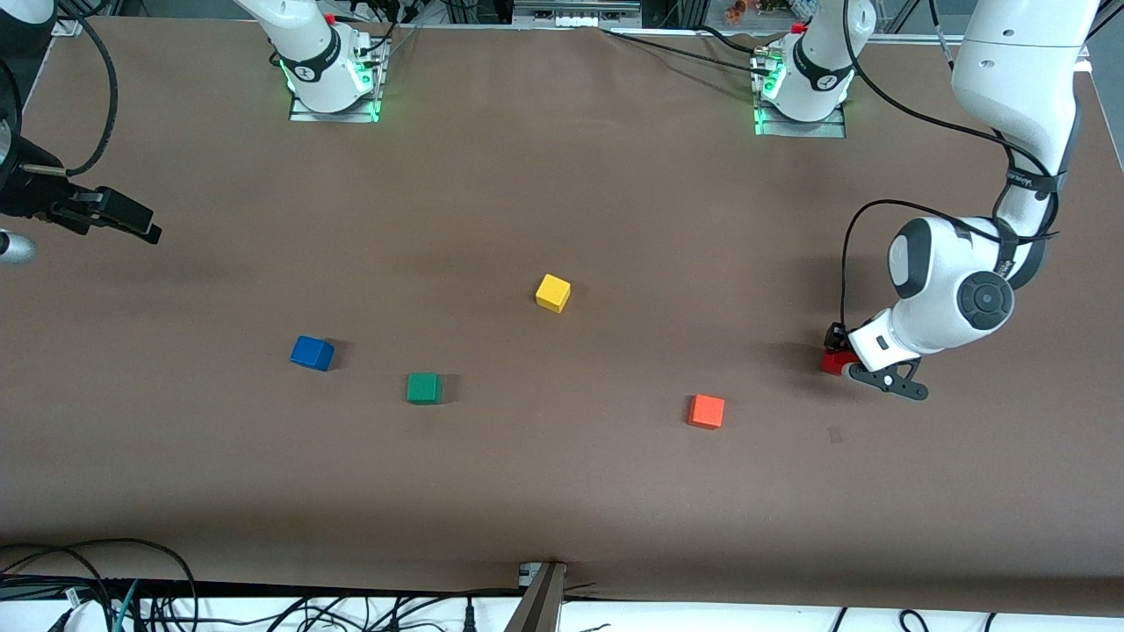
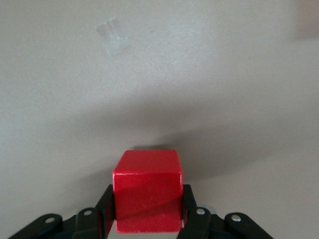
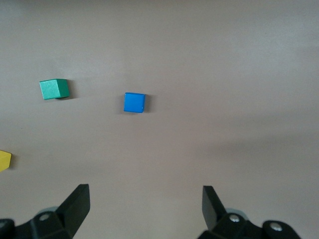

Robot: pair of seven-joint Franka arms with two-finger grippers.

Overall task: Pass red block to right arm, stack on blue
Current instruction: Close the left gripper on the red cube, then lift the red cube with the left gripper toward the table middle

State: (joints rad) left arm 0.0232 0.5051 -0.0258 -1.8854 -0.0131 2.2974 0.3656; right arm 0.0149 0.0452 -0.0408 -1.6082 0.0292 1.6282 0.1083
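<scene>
Your small bright red cube [image 2: 147, 191] sits low at the left arm's end of the table, pinched between the black fingers [image 2: 104, 211] of the left gripper [image 1: 840, 355], one pad on each side face; you can't tell if it touches the brown table [image 1: 562, 474] or hangs just above it. Nearest neighbour is the lighter orange cube [image 1: 707, 411], a bit nearer the front camera and toward the table's middle, apart from the red one. A small pale tape mark [image 2: 113, 36] lies on the mat near the gripper. The yellow cube [image 1: 553, 292] is mid-table, farther from the camera than the orange. The green cube [image 1: 424, 388] and the solid blue cube [image 1: 312, 353] lie toward the right arm's end, near each other, not touching, nothing on top of the blue. Your left arm is folded down, wrist bent low over the table with the cable looped alongside. The right gripper [image 3: 144, 204] hangs high over the right arm's end, fingers spread wide with nothing between them, looking down on the blue and green cubes; that arm waits.
</scene>
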